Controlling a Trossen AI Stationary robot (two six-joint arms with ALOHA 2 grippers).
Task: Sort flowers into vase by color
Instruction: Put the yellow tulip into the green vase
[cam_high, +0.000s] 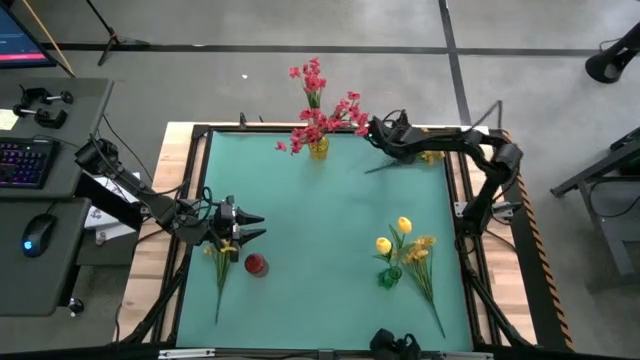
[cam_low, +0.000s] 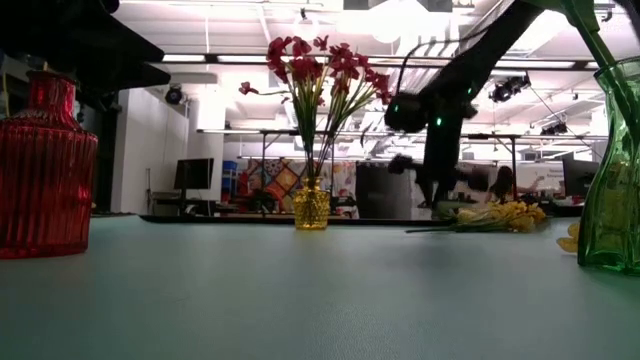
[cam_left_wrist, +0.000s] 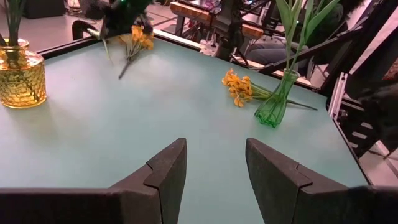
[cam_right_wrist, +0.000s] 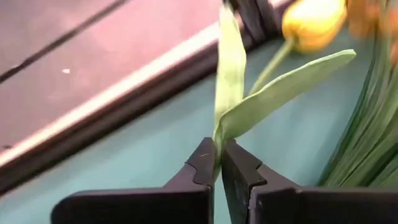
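right end effector (cam_right_wrist: 216, 163) clamped on yellow tulip stem (cam_right_wrist: 219, 134) near far right table corner | light, floppy; best pinched low on stem | left end effector (cam_left_wrist: 214, 163) parted, empty

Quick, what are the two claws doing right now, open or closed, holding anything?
Left gripper: open, holding nothing, raised over the table.
Right gripper: shut on the stem of a yellow tulip, near the table's far edge.

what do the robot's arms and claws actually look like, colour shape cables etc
Both arms are dark, near black, built of jointed segments. The right arm shows a bent elbow and a small green light in the low view. The left arm has dark cabling along it. The left claw has two broad, angular, matte black fingers; the right claw has similar wedge-shaped fingers tapering to narrow tips.
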